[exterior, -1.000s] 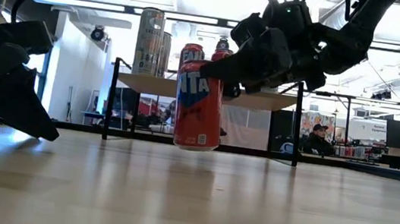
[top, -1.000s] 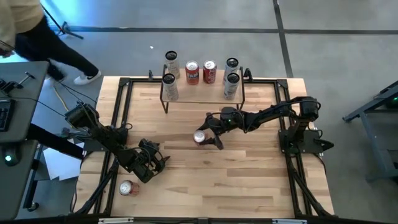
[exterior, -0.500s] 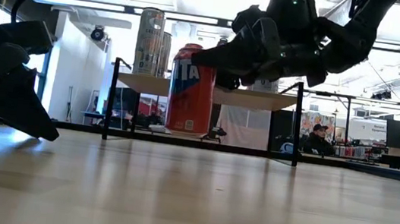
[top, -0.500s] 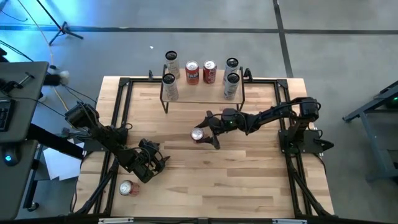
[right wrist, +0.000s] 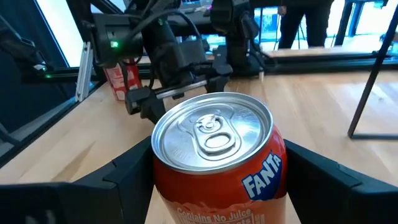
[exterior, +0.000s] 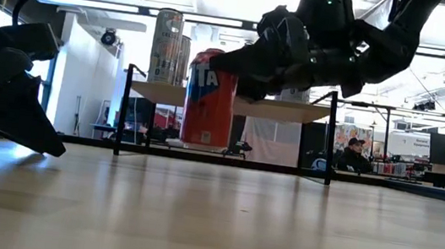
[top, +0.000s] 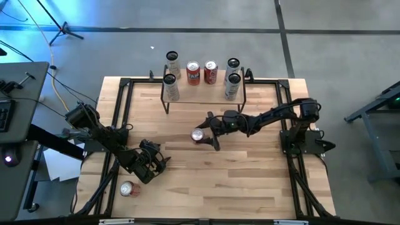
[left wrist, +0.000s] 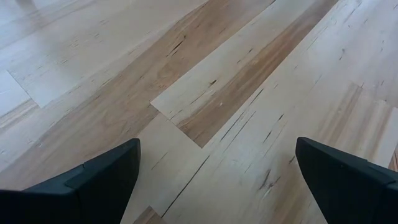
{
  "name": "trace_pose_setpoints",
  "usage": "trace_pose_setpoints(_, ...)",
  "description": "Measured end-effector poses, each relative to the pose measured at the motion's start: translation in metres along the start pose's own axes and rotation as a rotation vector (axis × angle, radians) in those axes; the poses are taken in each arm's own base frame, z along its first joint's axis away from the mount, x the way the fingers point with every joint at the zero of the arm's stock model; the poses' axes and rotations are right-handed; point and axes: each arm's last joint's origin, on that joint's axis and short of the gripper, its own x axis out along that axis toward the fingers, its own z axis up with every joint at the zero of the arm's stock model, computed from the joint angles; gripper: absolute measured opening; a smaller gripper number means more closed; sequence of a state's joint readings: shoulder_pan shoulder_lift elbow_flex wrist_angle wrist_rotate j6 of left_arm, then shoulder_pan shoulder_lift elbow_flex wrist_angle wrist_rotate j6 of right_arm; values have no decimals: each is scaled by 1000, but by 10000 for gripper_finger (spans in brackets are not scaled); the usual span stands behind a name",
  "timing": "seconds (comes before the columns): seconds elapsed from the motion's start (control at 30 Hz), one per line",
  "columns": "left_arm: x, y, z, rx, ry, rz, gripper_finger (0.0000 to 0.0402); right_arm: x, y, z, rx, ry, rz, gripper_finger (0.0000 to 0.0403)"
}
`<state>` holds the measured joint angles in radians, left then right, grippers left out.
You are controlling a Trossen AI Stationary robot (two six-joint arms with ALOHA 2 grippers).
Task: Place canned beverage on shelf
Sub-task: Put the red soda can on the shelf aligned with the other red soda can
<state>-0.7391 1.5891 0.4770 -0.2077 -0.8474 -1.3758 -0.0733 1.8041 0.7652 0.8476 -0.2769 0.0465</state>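
Low over the counter [top: 187, 187] at its left, the left end effector [top: 149, 164] waits with fingers spread wide, a spare can [top: 127, 189] just beside it. Mid-counter, the right end effector [top: 206, 134] clamps the upright orange can [top: 198, 135], short of the shelf [top: 203, 94]. Best to lift it above the board, keep it vertical, and aim for the gap between the cans already standing there.

Held can [right wrist: 214, 155]: orange body, white "Fanta" lettering on blue, silver lid. Fingers [right wrist: 134, 165] either side: black. Surface [top: 250, 175]: pale wood planks with darker brown streaks, black rails. Shelf [top: 203, 94]: light wood top, black legs; on it two red cans [top: 202, 73] and four silver cans [top: 232, 86]. Standing can [top: 127, 188]: red, silver end.
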Motion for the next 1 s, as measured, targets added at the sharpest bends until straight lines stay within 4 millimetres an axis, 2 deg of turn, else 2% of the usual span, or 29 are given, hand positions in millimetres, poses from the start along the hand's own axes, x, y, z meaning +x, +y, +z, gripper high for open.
trace_pose_setpoints(0.7, 0, 0, 0, -1, 0, 0, 400, 5, 6, -4, 7, -27, -12, 282)
trace_pose_setpoints(0.83, 0, 0, 0, -1, 0, -1, 400, 8, 5, -10, 25, -12, -27, 282)
trace_pose_setpoints(1.0, 0, 0, 0, -2, 0, -1, 400, 10, 4, -11, 31, -62, -23, 282)
